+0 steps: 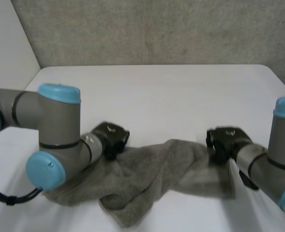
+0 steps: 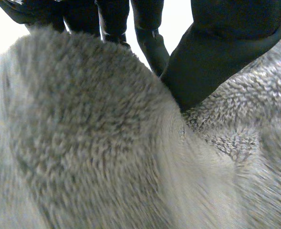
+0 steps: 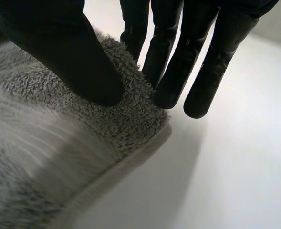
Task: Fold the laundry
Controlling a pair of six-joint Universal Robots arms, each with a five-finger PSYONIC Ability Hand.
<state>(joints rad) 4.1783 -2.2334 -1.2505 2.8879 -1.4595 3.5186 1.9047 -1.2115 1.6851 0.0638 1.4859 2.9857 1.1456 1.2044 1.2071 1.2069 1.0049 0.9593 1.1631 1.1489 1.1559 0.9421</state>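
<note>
**Both hands on the towel, set to stretch it out**

Head view: we've got the grey towel (image 1: 147, 179) bunched at the near side of the white table (image 1: 157, 92). The left hand (image 1: 112, 137) is at one end and the right hand (image 1: 223, 140) at the other, a grip we judge is meant for pulling it flat.

Left wrist view: the thumb (image 2: 212, 67) clamps a raised fold against the fingers (image 2: 150, 45) behind it.

Right wrist view: the thumb (image 3: 78, 67) sits on a hemmed corner, with straight fingers (image 3: 176, 71) just behind, pinching that edge.

Head camera: behind and between the arms, facing down at the white table (image 1: 157, 87) from mid range. Wrist cameras: each looks along its own palm, left hand (image 2: 216, 62) and right hand (image 3: 59, 47), at very close range. All three views share the grey towel (image 1: 147, 174).
</note>
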